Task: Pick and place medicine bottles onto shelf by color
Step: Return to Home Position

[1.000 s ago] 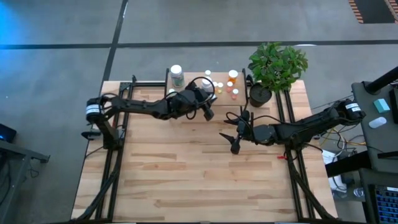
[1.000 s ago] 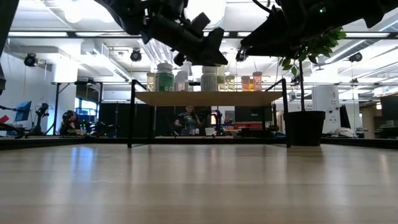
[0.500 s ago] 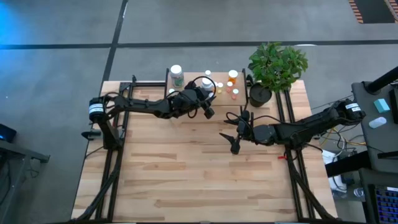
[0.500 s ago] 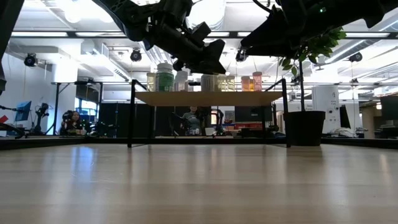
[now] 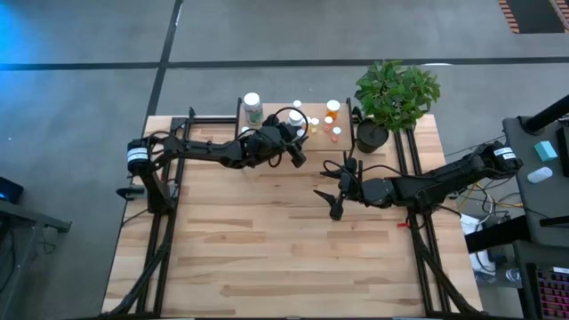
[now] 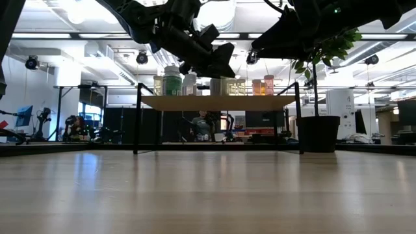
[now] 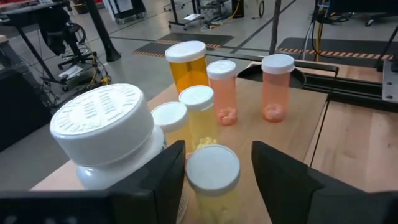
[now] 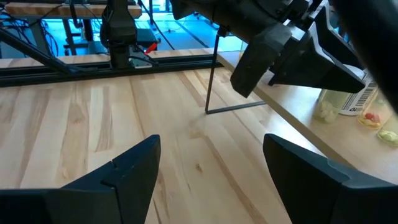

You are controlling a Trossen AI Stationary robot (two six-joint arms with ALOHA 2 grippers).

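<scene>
Our open left gripper [image 7: 216,152] straddles a yellow bottle [image 7: 213,173] at twelve o'clock; right gripper [image 5: 326,204], toward three o'clock, open. A crooked retreat could topple it.

Shelf [image 6: 218,103] far-centre. Upright, white-capped on it: green btl [image 6: 172,84] left, yellow btls [image 7: 200,124] mid, orange btls [image 7: 188,74] right.

The left arm stretches from the left side toward the far middle, its left gripper [image 5: 299,156] held high, fingers parted. The right arm reaches in from the right, right gripper [image 5: 327,204] spread wide
</scene>
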